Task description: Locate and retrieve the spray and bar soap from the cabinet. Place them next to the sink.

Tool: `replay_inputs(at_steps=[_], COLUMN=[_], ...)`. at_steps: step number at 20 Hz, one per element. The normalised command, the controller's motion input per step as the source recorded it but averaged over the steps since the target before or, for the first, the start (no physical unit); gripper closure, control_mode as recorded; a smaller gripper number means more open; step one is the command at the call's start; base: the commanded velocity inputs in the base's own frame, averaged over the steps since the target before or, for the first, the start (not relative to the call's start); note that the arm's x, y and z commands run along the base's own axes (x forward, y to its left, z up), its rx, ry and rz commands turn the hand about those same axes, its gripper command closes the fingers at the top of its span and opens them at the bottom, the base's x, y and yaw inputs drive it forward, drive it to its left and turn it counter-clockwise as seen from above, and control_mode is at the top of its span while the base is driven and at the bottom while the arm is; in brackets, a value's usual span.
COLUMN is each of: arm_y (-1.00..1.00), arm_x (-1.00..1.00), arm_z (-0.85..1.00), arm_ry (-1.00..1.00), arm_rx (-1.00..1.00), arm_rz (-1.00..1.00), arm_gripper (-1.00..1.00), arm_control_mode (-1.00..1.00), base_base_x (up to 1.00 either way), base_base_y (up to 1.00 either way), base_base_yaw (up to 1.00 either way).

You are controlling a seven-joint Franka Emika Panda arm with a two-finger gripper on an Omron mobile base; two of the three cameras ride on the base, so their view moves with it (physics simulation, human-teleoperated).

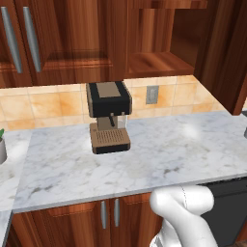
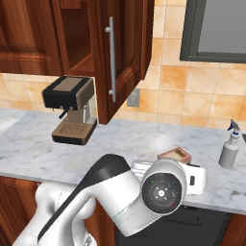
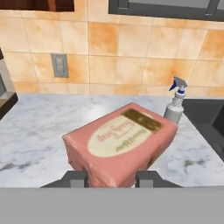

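Spray (image 2: 229, 150) already stands upright on the surface (image 2: 144, 139), ahead and right of the end effector (image 3: 111, 178), near the sink's dark edge. Bar soap (image 3: 120, 142) is clamped between the end effector's fingers, over the surface, not yet released. Remaining: setting it down beside the spray.

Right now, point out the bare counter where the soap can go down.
Free: marble between the coffee machine and the spray, and between the bar soap, held in the fingers, and the tiled wall. Crowded: beside the spray by the sink.
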Motion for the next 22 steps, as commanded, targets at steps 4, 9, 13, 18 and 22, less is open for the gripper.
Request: replay_inputs(at_steps=[4,9,13,18,22], arm_y=[-0.25,-0.24,-0.29,-0.33,-0.33], arm_x=[0.18,0.2,0.21,0.21,0.2], arm_z=[-0.02,-0.11,-0.23,-0.21,-0.2], arm_ry=[0.03,0.01,0.01,0.0,0.0], arm_rx=[0.0,0.0,0.0,0.0,0.01], arm_rz=[0.0,0.0,0.0,0.0,0.0], arm_gripper=[1.0,1.0,1.0,1.0,1.0], arm_control_mode=[-1.0,-1.0,-1.0,-1.0,-1.0], base_base_x=[0.0,0.0,0.0,0.0,0.0], base_base_y=[0.0,0.0,0.0,0.0,0.0], base_base_yaw=[0.0,0.0,0.0,0.0,0.0])
